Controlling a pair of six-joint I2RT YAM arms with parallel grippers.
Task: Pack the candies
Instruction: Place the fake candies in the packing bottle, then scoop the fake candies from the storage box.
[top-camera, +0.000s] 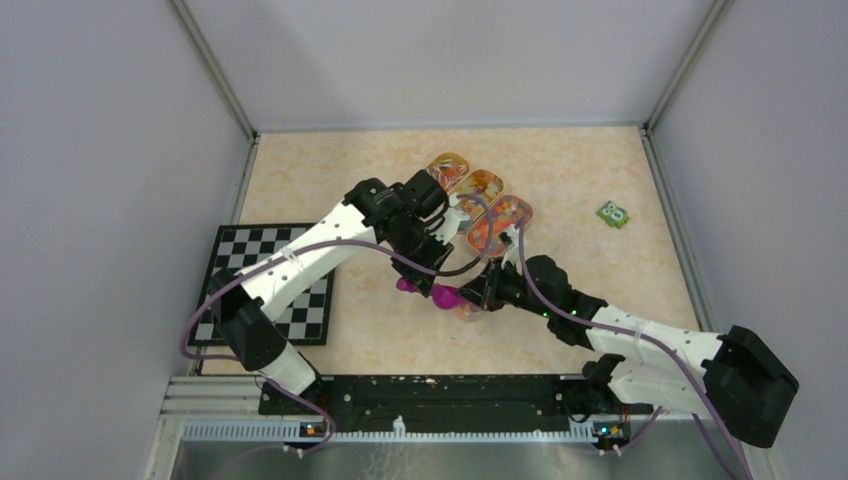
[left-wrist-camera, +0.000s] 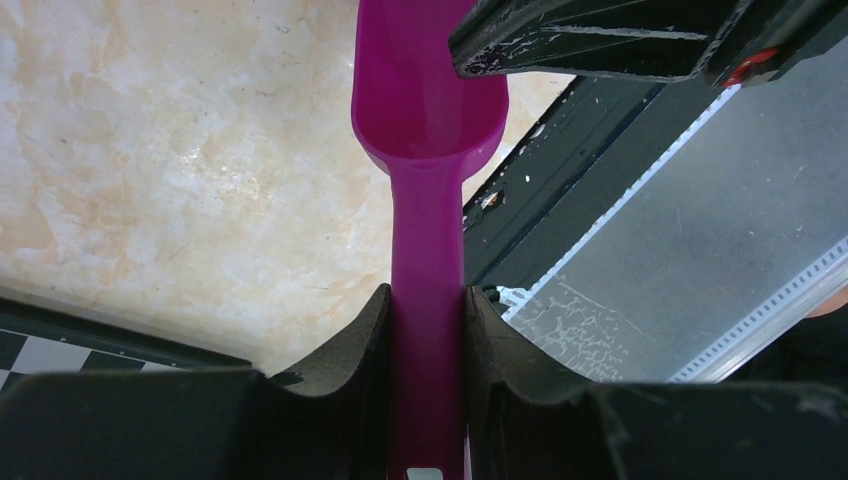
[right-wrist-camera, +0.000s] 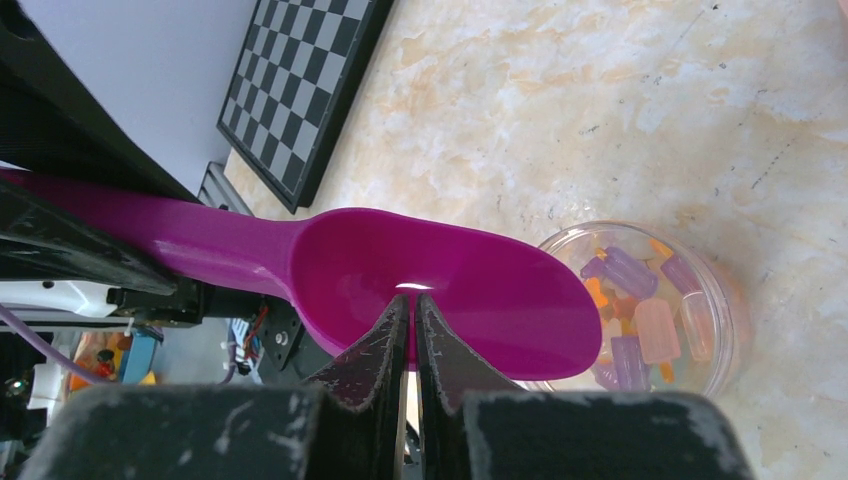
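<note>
Candies pink, purple and orange inside clear round cup on marbled table, more in three trays farther back, empty purple scoop beside cup, handle clamped by left gripper, bowl rim pinched in nearly closed right gripper

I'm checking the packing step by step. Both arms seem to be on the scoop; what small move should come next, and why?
Probably open the right fingers and back them off. The scoop looks empty, its bowl close by the cup that holds candies. The left fingers grip its handle, so the left arm alone could fetch more.
</note>
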